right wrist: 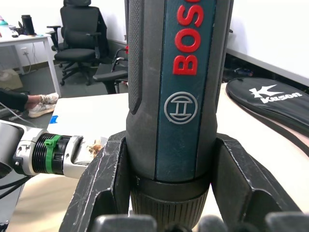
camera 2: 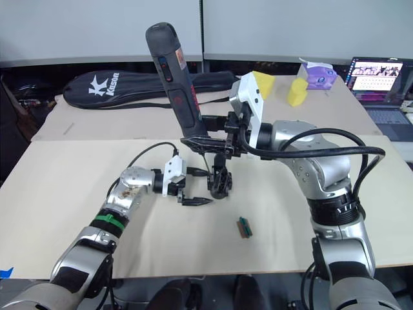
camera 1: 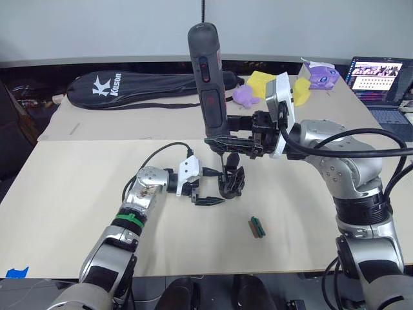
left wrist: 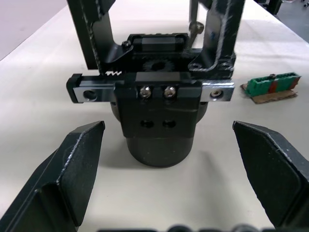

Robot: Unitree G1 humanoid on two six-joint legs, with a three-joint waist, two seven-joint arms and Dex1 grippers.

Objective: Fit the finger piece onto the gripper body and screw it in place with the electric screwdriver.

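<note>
we see the electric screwdriver (camera 1: pixel 208 77) standing nearly upright, bit down over the gripper body (camera 1: pixel 231 182) — dark grey with red marks, pinched low on its barrel by our right gripper (camera 1: pixel 233 143). the gripper body sits mid-table, a black block on a round base. our left gripper (camera 1: pixel 208 187) faces it with fingers spread, not touching. a small green-and-brown piece (camera 1: pixel 257 227) lies just beside; a racket bag (camera 1: pixel 122 87) lies well behind.
</note>
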